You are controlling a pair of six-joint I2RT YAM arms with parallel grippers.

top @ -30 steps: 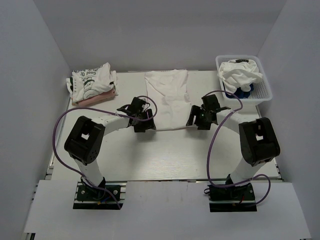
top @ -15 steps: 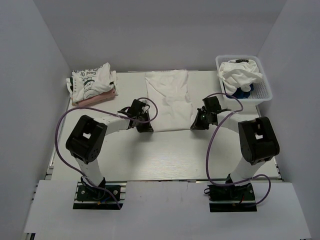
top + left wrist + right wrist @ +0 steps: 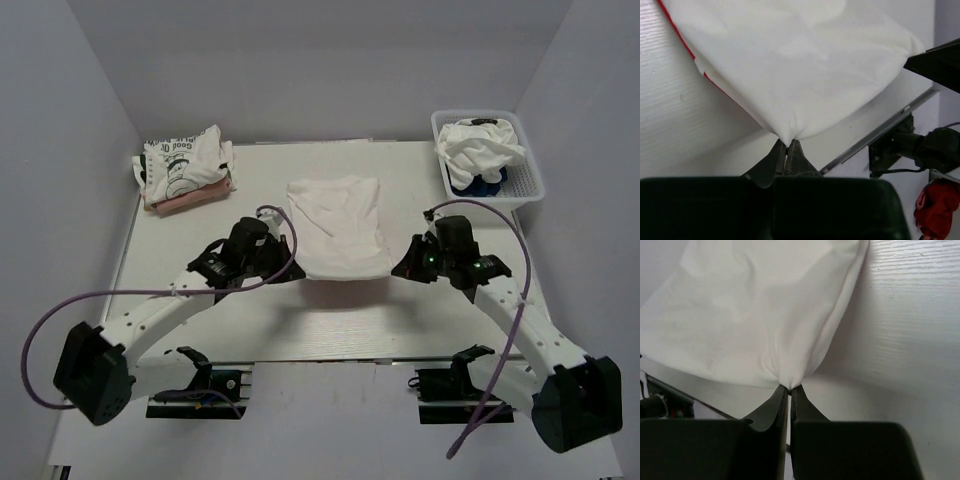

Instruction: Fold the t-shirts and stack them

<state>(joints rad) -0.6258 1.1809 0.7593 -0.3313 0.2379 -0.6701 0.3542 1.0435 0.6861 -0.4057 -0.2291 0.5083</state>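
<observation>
A white t-shirt (image 3: 338,225) hangs lifted over the middle of the table, its near edge stretched between both grippers. My left gripper (image 3: 296,268) is shut on the shirt's near left corner (image 3: 787,139). My right gripper (image 3: 395,270) is shut on the near right corner (image 3: 789,385). A red edge shows along the cloth (image 3: 685,45) in the left wrist view. Folded t-shirts (image 3: 185,168), white with dark lettering over a pinkish one, are stacked at the far left. More t-shirts, white (image 3: 483,145) and navy blue (image 3: 482,184), fill the basket.
The white lattice basket (image 3: 528,185) stands at the far right corner. White walls enclose the table on three sides. Purple cables loop from both arms. The arm bases sit at the near edge.
Both grippers have shut on the shirt's near corners and pulled back toward the near edge, lifting it. The shirt, earlier flat and long, now looks shorter and raised.
</observation>
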